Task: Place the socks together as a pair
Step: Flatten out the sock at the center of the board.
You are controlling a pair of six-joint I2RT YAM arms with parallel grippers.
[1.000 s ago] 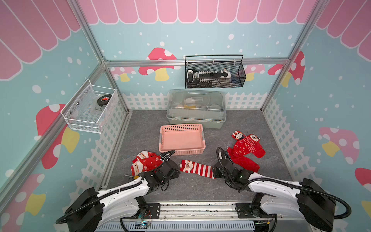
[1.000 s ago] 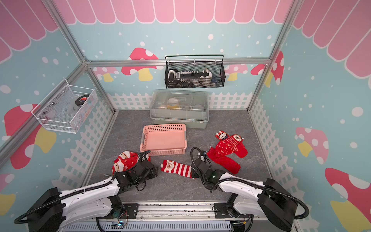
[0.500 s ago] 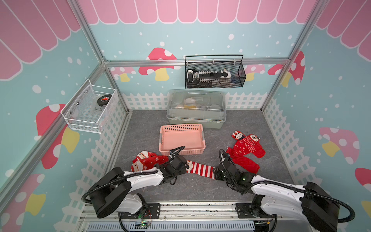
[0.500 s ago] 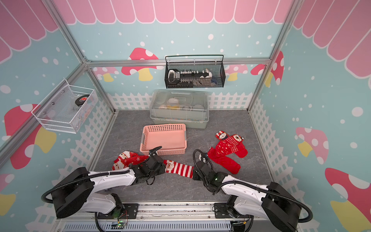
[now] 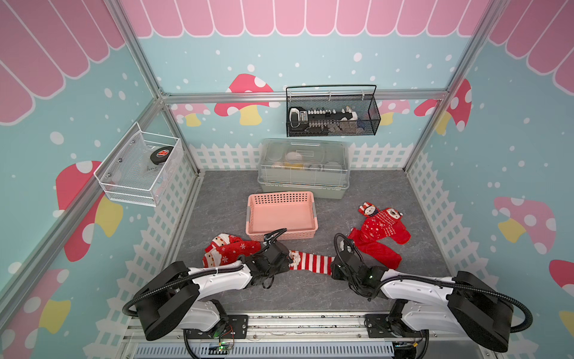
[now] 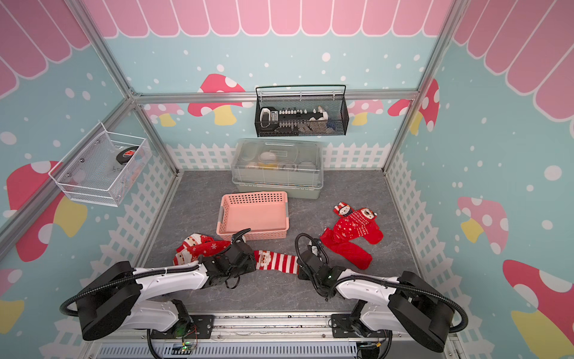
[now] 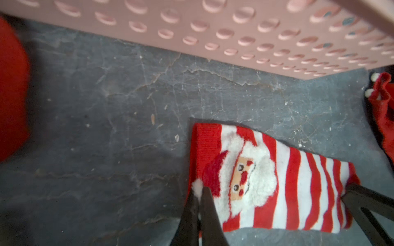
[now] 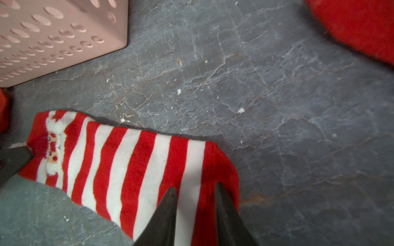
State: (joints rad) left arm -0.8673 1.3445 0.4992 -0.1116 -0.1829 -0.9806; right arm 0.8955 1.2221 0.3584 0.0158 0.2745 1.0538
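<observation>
A red-and-white striped sock [image 5: 310,262] [image 6: 276,261] with a Santa face lies flat on the grey floor in front of the pink basket. My left gripper [image 7: 199,191] [image 5: 287,259] is shut on its cuff edge, pinching the white hat pom-pom. My right gripper [image 8: 197,189] [image 5: 334,267] stands open at the red toe end [image 8: 221,166], one finger on each side of a strip of fabric. Two red Santa socks [image 5: 230,250] lie to the left. More red socks [image 5: 380,227] with snowflakes and animal faces lie to the right.
The pink perforated basket [image 5: 279,196] [image 7: 234,32] stands just behind the striped sock. Behind it sits a clear-lidded box [image 5: 302,167]. A black wire basket [image 5: 332,115] hangs on the back wall and a white mesh shelf [image 5: 139,167] on the left wall.
My left gripper moved right from the Santa socks to the striped sock's cuff and shut on it. My right gripper narrowed over the toe end.
</observation>
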